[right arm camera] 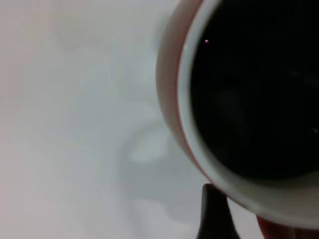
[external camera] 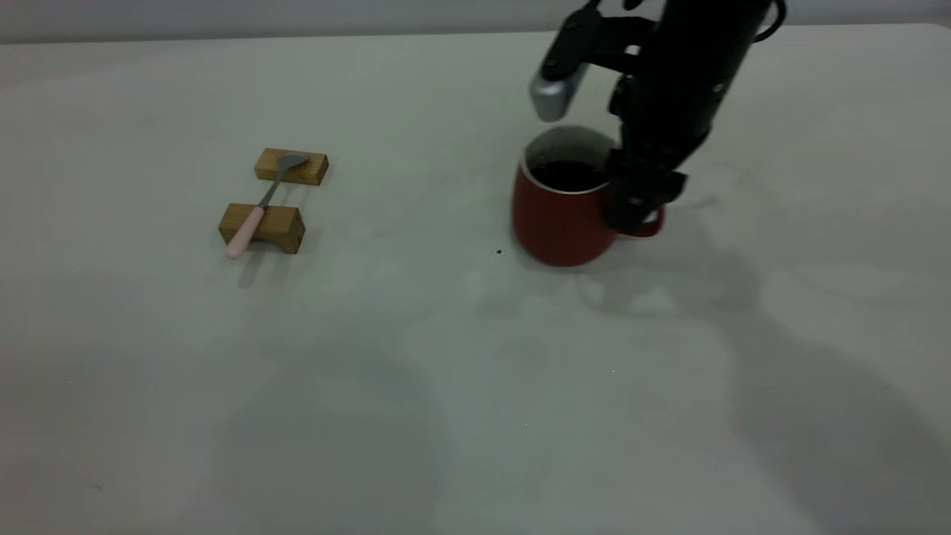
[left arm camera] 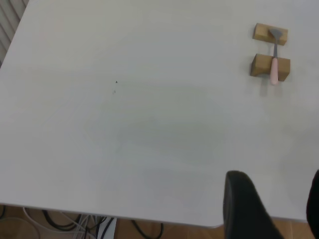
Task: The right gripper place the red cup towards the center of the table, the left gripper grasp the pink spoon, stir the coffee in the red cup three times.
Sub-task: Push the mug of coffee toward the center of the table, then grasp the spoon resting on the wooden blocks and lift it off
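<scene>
The red cup [external camera: 557,223] stands on the table [external camera: 371,386] right of centre, with dark coffee [external camera: 568,174] inside. My right gripper [external camera: 633,204] reaches down at the cup's far-right side and is wide open at its handle [external camera: 654,223]. In the right wrist view the white rim [right arm camera: 199,149] and coffee [right arm camera: 249,89] fill the right of the picture, one dark finger [right arm camera: 214,216] below the rim. The pink spoon [external camera: 266,199] lies across two wooden blocks at the left. My left gripper [left arm camera: 276,191] hangs open over the table edge, far from the spoon [left arm camera: 273,62].
Two small wooden blocks [external camera: 293,169] [external camera: 286,229] carry the spoon. A tiny dark speck [external camera: 498,252] lies left of the cup. The table's edge [left arm camera: 99,211] with cables below shows in the left wrist view. The right arm's shadow falls across the front right.
</scene>
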`<action>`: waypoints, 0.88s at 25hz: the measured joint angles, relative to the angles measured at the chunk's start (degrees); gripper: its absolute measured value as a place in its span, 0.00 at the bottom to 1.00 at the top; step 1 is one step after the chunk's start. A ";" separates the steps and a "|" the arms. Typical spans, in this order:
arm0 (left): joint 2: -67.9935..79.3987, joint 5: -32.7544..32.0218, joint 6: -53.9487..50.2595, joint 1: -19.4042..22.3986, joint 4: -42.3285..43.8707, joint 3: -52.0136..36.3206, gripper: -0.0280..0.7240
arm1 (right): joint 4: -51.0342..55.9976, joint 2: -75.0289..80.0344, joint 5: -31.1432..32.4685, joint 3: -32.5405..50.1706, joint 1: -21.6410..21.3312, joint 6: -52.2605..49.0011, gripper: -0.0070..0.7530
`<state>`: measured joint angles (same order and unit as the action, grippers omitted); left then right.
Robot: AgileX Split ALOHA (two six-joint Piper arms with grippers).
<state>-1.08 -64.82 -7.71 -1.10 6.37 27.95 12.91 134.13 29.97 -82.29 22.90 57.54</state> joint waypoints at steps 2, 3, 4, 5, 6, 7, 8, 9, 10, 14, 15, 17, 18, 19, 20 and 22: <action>0.00 0.00 0.00 0.00 0.00 0.00 0.55 | 1.53 0.00 -0.68 0.00 1.06 0.00 0.72; 0.00 0.00 0.00 0.00 0.00 0.00 0.55 | 2.20 0.00 -1.02 0.00 1.64 0.00 0.72; 0.00 0.00 0.00 0.00 0.00 0.00 0.55 | 2.94 0.00 -1.32 0.00 2.17 0.00 0.72; 0.00 0.00 0.00 0.00 0.00 0.00 0.55 | 3.73 0.00 -1.67 0.00 2.59 0.00 0.72; 0.00 0.00 0.00 0.00 0.00 0.00 0.55 | 4.31 0.00 -2.08 0.00 3.05 0.00 0.72; 0.00 0.00 0.00 0.00 0.00 0.00 0.55 | 5.20 0.00 -2.23 0.00 3.45 0.00 0.72; 0.00 0.00 0.00 0.00 0.00 0.00 0.55 | 5.90 0.00 -2.38 0.00 3.67 0.00 0.72; 0.00 0.00 0.00 0.00 0.00 0.00 0.55 | 6.54 0.00 -2.44 0.00 3.84 -0.06 0.72; 0.00 0.00 0.00 0.00 0.00 0.00 0.55 | 6.79 -0.08 -2.28 0.00 3.90 -0.46 0.72; 0.00 0.00 0.00 0.00 0.00 0.00 0.55 | 6.03 -2.67 1.85 0.00 3.16 -5.24 0.77; 0.00 0.00 0.00 0.00 0.00 0.00 0.55 | 5.09 -4.08 3.23 0.00 2.84 -6.91 0.78; 0.00 0.00 0.00 0.00 0.00 0.00 0.55 | 2.70 -7.34 6.99 0.00 2.43 -11.95 0.80; 0.00 0.00 0.00 0.00 0.00 0.00 0.55 | 1.16 -9.39 8.76 0.00 2.30 -14.52 0.80; 0.00 0.00 0.00 0.00 0.00 0.00 0.55 | -0.53 -11.72 11.09 0.00 2.31 -17.86 0.80; 0.00 0.00 0.00 0.00 0.00 0.00 0.55 | -2.12 -14.23 13.76 0.00 2.28 -21.43 0.80; 0.00 0.00 0.00 0.00 0.00 0.00 0.55 | -4.57 -19.46 19.53 0.00 2.28 -28.38 0.80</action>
<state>-1.08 -64.82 -7.71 -1.10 6.37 27.95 8.34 114.67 49.50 -82.29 25.18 29.16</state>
